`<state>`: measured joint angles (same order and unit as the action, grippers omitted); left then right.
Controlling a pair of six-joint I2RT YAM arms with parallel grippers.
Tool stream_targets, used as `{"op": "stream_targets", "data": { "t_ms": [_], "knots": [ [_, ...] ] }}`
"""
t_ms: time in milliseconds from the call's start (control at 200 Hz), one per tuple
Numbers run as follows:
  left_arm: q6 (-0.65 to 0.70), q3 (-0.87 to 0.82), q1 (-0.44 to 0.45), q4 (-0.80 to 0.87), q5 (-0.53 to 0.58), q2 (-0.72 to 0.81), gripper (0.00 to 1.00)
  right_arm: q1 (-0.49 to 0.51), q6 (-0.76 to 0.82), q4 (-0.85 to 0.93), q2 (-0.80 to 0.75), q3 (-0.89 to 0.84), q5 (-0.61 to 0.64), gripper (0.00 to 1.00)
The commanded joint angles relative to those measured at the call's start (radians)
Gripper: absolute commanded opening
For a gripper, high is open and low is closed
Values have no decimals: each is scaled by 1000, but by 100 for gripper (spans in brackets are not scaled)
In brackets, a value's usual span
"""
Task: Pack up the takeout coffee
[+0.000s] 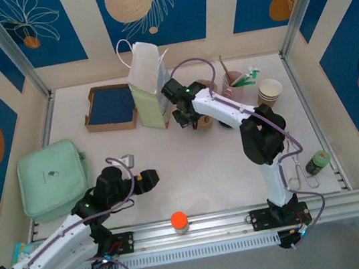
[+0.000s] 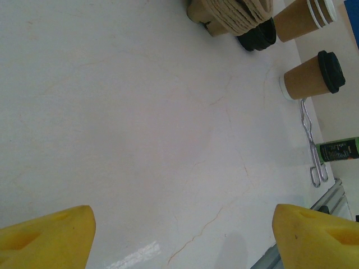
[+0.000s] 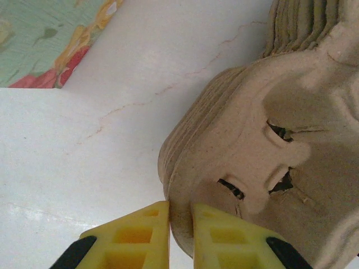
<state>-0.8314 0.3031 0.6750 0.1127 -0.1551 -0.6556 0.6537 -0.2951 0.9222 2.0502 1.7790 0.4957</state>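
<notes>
Now, right tool [image 3: 180, 224] tight on rim of carrier stack [image 3: 252, 140]; left tool [image 2: 182, 235] wide open.

Matt moulded-pulp cup carrier [image 3: 263, 151], smooth glossy tabletop [image 2: 140, 140]

Overhead: the right arm [image 1: 230, 110] covers most of the pulp carrier stack [image 1: 205, 122]; we see just a brown edge beside the paper bag [image 1: 148, 85]. The right gripper [image 1: 185, 114] is too small here to read its jaws. A colourful scrap [image 1: 20, 252] pokes from under the green pouch [image 1: 51, 177], mostly covered; we cannot name it.

Left wrist: the yellow fingers [image 2: 50, 235] of the left gripper [image 2: 182, 218] are cut by the lower edge. Stack and paper cups [image 2: 305, 17] clipped at the top; green bottle [image 2: 339, 150] clipped at right, its label too small to read.

Right wrist: fingers cut at the bottom; the stack runs off top and right. Patterned green surface [image 3: 45, 39], top left, blurred and cropped; unidentified.
</notes>
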Motion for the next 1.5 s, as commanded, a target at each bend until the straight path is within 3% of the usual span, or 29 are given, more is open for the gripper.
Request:
{"op": "stream_targets", "data": {
  "t_ms": [0, 410, 560, 790, 906, 1496],
  "knots": [
    [8, -9, -14, -12, 3, 10, 82, 11, -3, 35, -29, 30, 15, 15],
    [7, -4, -15, -17, 1, 6, 82, 10, 0, 42, -63, 27, -37, 14],
    [6, -2, -16, -18, 0, 6, 82, 21, 10, 68, -62, 39, 33, 13],
    [5, -4, -16, -26, -4, -3, 82, 5, -1, 56, -88, 21, -48, 11],
    [5, -4, -16, -22, -4, 1, 82, -23, -23, 38, -103, 7, -163, 10],
    [5, -7, -16, -5, -1, 23, 82, -89, -83, 14, -121, -40, -397, 10]
  ]
}}
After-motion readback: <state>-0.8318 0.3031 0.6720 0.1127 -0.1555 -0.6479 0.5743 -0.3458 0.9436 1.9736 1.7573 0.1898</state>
